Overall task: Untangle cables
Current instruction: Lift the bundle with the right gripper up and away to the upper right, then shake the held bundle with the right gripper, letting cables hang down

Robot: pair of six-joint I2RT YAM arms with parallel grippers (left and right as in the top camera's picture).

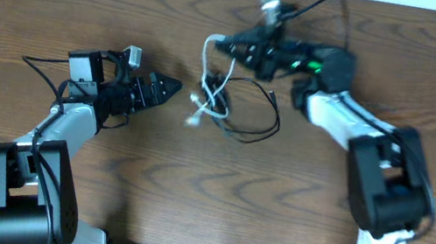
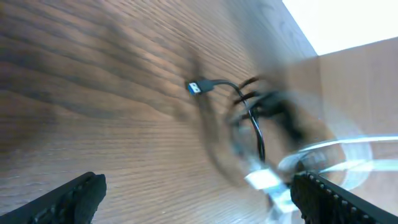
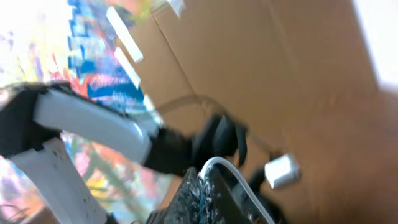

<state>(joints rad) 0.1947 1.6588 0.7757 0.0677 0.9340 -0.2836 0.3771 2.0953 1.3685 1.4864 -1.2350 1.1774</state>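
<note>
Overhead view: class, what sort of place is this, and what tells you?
Probably a robotics lab bench: a left arm and right arm at a wooden table, with tangled cables lying between them.

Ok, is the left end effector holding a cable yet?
No, the left end effector is open with nothing between its fingers; the black cable sits ahead of it, untouched.

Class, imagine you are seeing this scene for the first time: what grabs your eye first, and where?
The central knot draws the eye: a white cable snarled with a looping black cable. The right hand, shut, pinches the white cable near its middle, while the left hand sits open just beside the tangle.
</note>
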